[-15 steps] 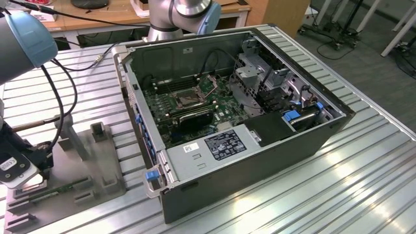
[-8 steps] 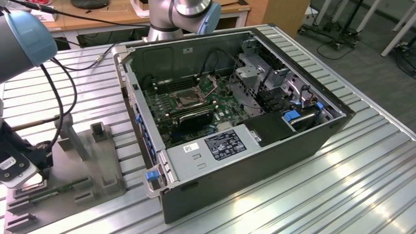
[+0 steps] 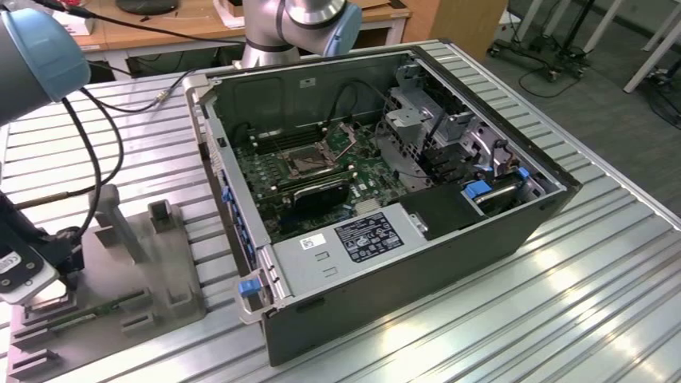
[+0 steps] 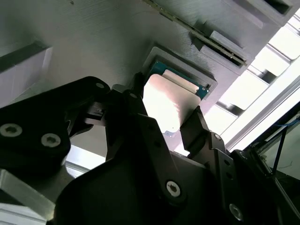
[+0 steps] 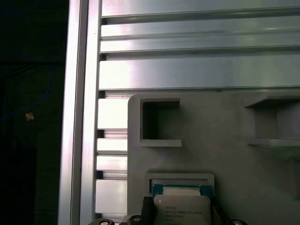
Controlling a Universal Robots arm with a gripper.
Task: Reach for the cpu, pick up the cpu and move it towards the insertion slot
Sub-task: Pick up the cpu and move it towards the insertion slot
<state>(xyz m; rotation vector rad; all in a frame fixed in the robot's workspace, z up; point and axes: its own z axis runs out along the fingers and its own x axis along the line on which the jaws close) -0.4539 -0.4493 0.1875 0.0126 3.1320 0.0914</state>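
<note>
The cpu (image 4: 165, 99), a pale silvery square chip with a blue-green rim, lies in a square recess of the grey plastic fixture (image 3: 139, 263) at the exterior view's left. My gripper (image 4: 166, 111) is down over it, its black fingers (image 4: 140, 101) pressed against two opposite edges of the chip. In the first wrist view the cpu (image 5: 182, 210) sits between the fingertips of the gripper (image 5: 182, 216). The insertion slot (image 3: 306, 163), a shiny metal frame with a dark centre, lies on the green board inside the open computer case (image 3: 426, 263), well to the exterior view's right of the gripper (image 3: 37, 297).
The fixture holds other rectangular recesses (image 5: 154, 122) and a long green circuit strip (image 3: 91, 311). The ribbed metal table (image 3: 553, 319) carries the fixture and the case. Black cables (image 3: 91, 152) hang beside the arm. Drive cages (image 3: 447, 136) stand in the case beyond the board.
</note>
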